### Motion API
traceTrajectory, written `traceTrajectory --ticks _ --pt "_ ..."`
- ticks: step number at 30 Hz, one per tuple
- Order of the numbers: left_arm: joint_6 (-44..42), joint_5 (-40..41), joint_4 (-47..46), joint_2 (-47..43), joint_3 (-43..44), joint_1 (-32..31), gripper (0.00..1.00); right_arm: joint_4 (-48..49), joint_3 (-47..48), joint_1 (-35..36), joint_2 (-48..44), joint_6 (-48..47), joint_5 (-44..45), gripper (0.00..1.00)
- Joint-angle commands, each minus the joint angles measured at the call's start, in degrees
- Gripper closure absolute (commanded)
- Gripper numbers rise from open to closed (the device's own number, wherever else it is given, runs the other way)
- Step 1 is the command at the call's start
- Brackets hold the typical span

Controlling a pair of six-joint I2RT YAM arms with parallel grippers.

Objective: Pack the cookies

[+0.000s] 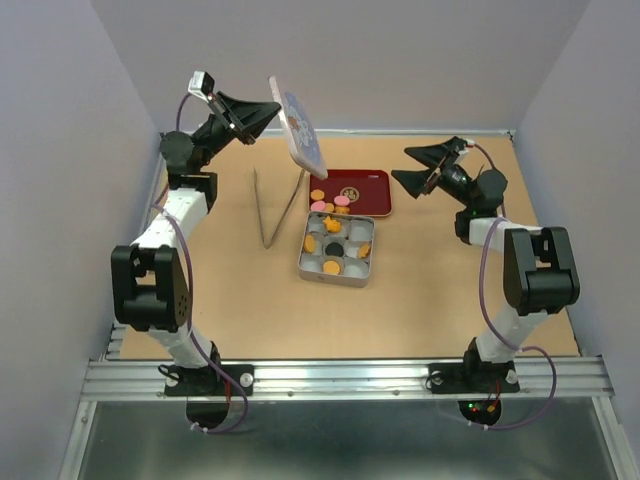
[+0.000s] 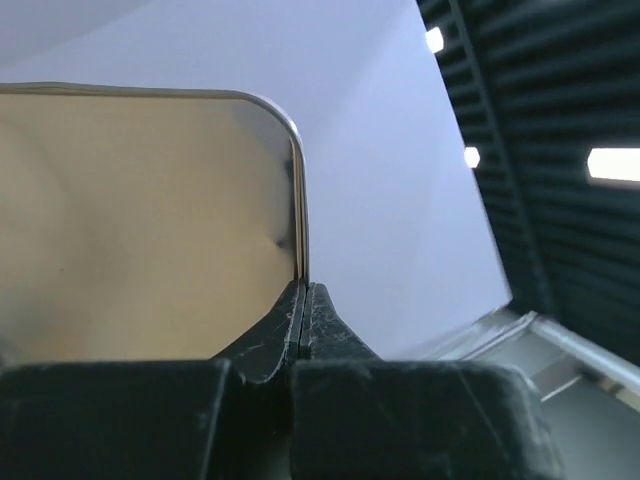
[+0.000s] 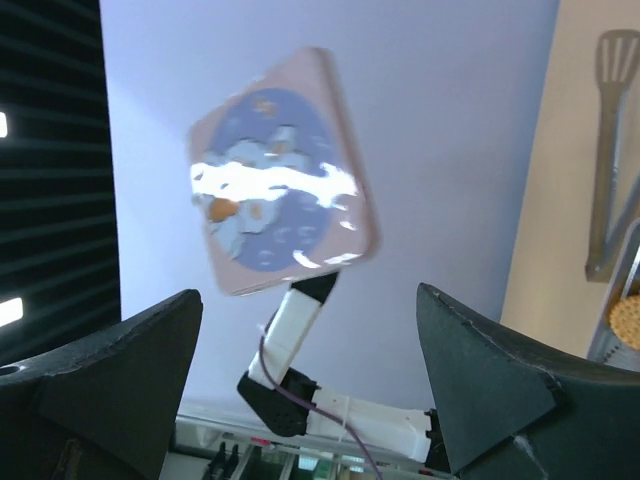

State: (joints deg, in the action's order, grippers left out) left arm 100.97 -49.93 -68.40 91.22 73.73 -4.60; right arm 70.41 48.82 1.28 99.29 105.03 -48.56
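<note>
Cookies [image 1: 329,246] in orange and dark brown fill several compartments of the silver square tin [image 1: 337,277] at mid-table. More orange and pink cookies [image 1: 318,206] lie at the front left of the dark red tray [image 1: 368,181] behind it. My left gripper [image 1: 277,110] is raised at the back left, shut on the edge of the tin's lid [image 1: 300,130], which hangs tilted in the air. The left wrist view has the fingertips [image 2: 303,292] pinching the lid's rim [image 2: 296,200]. My right gripper [image 1: 400,164] hovers open and empty right of the tray, facing the lid [image 3: 280,190].
Metal tongs [image 1: 270,210] lie on the table left of the tin, and their spatula end [image 3: 610,150] is at the right edge of the right wrist view. Lilac walls close in the back and sides. The arm bases stand at the near edge.
</note>
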Motion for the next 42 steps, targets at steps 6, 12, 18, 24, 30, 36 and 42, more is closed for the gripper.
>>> traceTrajectory --ticks 6,12,18,24,30,36,42 --pt "11.71 4.48 -51.39 -0.08 -0.26 -3.47 1.0 33.74 16.91 5.57 6.35 4.57 -1.54 0.07" --pt "10.66 9.49 -51.39 -0.86 2.29 -7.52 1.0 33.74 26.49 9.88 13.82 6.84 2.49 0.07" --pt "8.28 13.45 -51.39 -1.49 3.52 -7.88 1.0 33.74 34.23 11.99 17.17 9.66 8.3 0.07" --pt "6.45 16.08 -51.48 -0.69 2.91 -9.63 1.0 33.74 42.48 13.92 19.27 13.43 10.06 0.08" --pt "4.94 17.32 -51.39 -0.25 3.08 -10.87 1.0 33.74 46.11 15.6 20.6 14.76 9.97 0.11" --pt "5.2 17.85 -51.39 0.01 4.49 -10.96 1.0 33.83 45.14 15.77 20.16 14.5 8.92 0.12" --pt "5.47 17.94 -51.48 -0.6 6.51 -11.04 1.0 33.83 42.94 15.77 19.98 13.53 8.3 0.12"
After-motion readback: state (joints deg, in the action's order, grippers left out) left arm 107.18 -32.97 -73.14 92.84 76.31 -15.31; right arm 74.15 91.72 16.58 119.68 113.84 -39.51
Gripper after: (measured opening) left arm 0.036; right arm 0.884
